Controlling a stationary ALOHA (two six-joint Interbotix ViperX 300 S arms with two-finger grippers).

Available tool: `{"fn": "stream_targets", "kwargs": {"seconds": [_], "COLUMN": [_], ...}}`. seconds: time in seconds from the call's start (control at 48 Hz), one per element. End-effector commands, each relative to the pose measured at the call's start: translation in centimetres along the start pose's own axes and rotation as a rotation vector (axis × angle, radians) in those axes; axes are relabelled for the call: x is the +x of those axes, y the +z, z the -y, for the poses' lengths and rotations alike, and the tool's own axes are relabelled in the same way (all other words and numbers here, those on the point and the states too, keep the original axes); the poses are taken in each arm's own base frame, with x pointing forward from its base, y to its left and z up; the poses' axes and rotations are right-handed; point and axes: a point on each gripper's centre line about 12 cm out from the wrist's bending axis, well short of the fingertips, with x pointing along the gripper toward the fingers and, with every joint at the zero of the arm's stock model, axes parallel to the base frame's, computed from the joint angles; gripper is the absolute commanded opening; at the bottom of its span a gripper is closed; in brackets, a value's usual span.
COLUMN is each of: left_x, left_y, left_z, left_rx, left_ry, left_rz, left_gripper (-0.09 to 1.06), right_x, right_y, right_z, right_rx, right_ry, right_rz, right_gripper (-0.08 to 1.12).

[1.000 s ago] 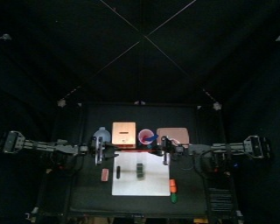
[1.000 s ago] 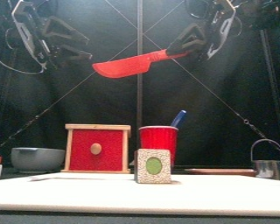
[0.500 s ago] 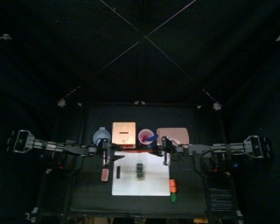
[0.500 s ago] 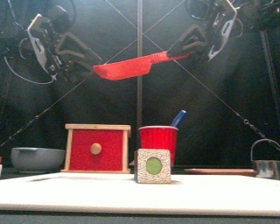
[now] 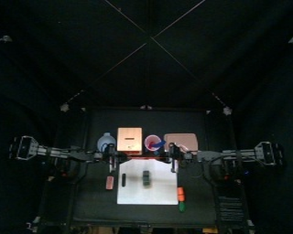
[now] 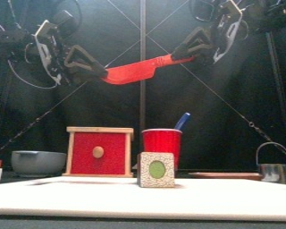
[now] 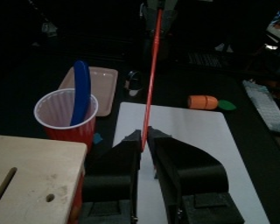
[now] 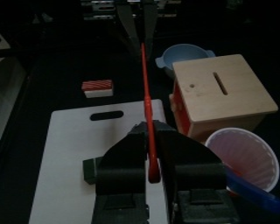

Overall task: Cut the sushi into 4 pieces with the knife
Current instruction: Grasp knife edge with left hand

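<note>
Your left gripper (image 7: 143, 140) and right gripper (image 8: 149, 136) each clamp an end of the red knife (image 6: 139, 67), high above the sushi roll (image 6: 156, 169) at the middle of the white cutting board (image 5: 165, 190).

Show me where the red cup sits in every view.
Top: cup between box and pink tray.
Front: cup at centre, behind the sushi.
Left wrist: cup past the box's corner, blue knife in it.
Right wrist: cup beside the box, at the frame's edge.
Landmark: the box, next to the cup everywhere.
</note>
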Motion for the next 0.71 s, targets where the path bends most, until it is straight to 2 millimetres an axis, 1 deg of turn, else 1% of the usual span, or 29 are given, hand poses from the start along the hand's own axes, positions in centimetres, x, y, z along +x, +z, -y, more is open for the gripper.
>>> {"fn": "stream_targets", "kwargs": {"seconds": [0.021,0.188,0.375,0.458,0.604,0.708], "left_x": [0.6,1.4,2.1,2.1,2.1,2.1], "left_y": [1.2,0.9,0.7,0.7,0.6,0.7], "left_z": [0.1,0.1,0.0,0.0,0.1,0.1], "left_rx": [0.005,0.016,0.032,0.041,0.053,0.056], "left_ry": [-0.002,-0.004,-0.005,-0.007,-0.013,-0.014], "left_rz": [0.037,0.02,0.008,0.009,0.008,0.015], "left_gripper": [0.56,0.56,0.52,0.46,0.29,0.21], "right_x": [-0.2,-0.2,-0.2,-0.1,0.2,0.7], "right_y": [0.8,0.8,0.6,0.5,-0.1,-0.6], "right_z": [-0.1,-0.1,0.0,0.0,0.0,0.0], "right_rx": [0.0,0.0,0.008,0.011,0.02,0.04], "right_ry": [0.003,0.005,0.003,0.002,0.002,0.0], "right_rz": [0.03,0.036,0.032,0.026,0.007,-0.014], "right_gripper": [0.13,0.13,0.13,0.13,0.13,0.13]}}
